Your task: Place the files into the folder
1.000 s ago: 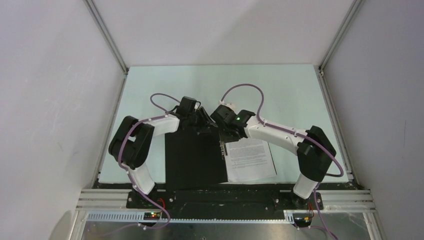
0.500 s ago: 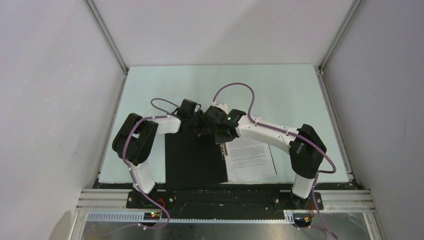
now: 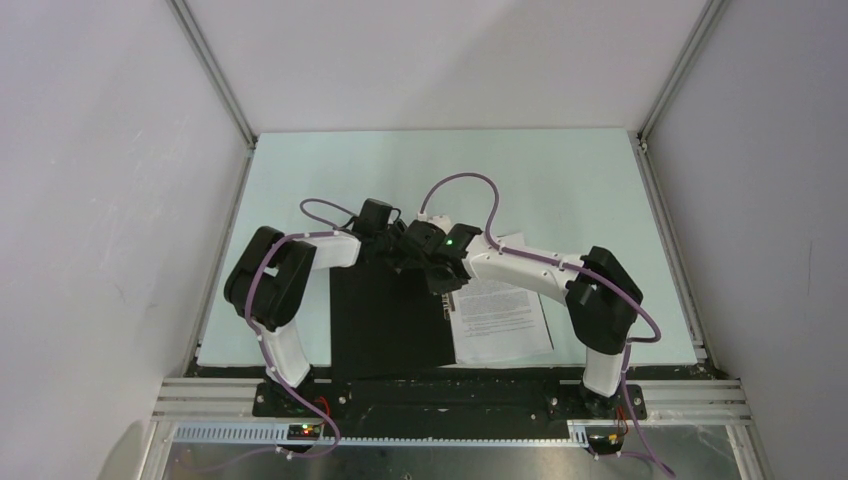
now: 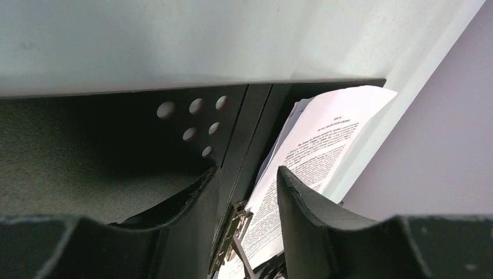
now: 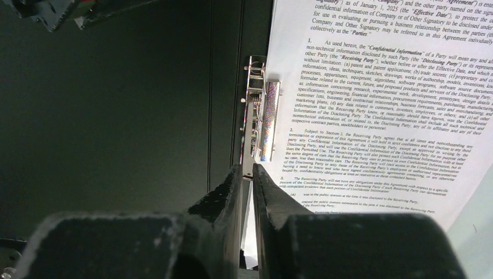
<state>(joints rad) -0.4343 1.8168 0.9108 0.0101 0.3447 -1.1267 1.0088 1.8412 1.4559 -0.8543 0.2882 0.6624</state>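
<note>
The files (image 3: 500, 318) lie face up just right of the spine of the folder (image 3: 385, 325), which is spread open, black side up, on the tabletop (image 3: 560, 190) near the arms. On the spine, the metal clip (image 5: 260, 110) has its lever caught in the right end effector (image 5: 246, 174), pinched to a slit. The left end effector (image 4: 247, 180) hangs half-open over the spine's far end, holding nothing. I'd lift that lever straight and slowly, or the sheets may skew.
</note>
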